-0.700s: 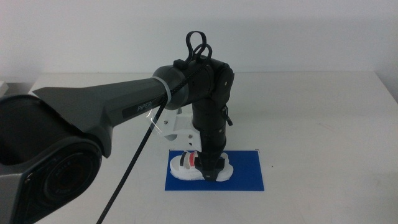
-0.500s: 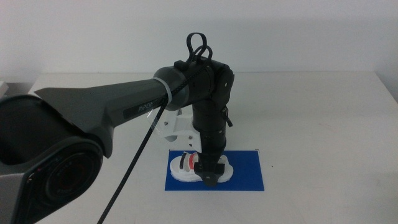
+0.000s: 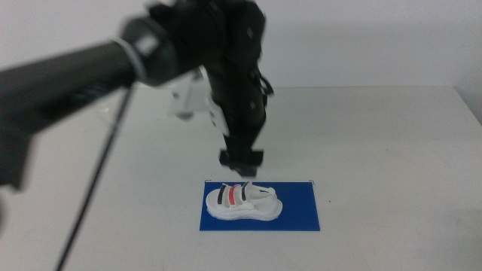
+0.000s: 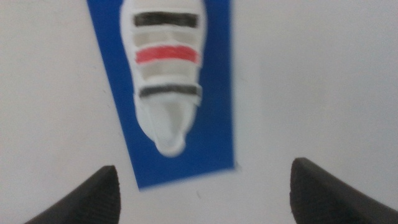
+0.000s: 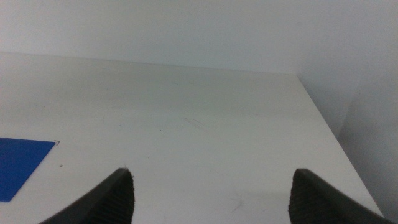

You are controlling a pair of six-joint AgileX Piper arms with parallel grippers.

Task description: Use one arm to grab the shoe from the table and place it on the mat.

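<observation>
The shoe (image 3: 242, 202) is lying on the mat (image 3: 301, 214), near the table's (image 3: 392, 150) front edge, toward the mat's left end. The left gripper (image 3: 242, 158) is hanging above it, jaws spread and holding nothing. The placing looks done; next the arm (image 3: 90, 68) likely needs only to clear away. The right gripper (image 5: 211, 193) is waiting with jaws apart over the table's right side.

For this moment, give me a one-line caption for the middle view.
Left end effector hangs open above the white shoe, which lies on the blue mat on the table.
</observation>
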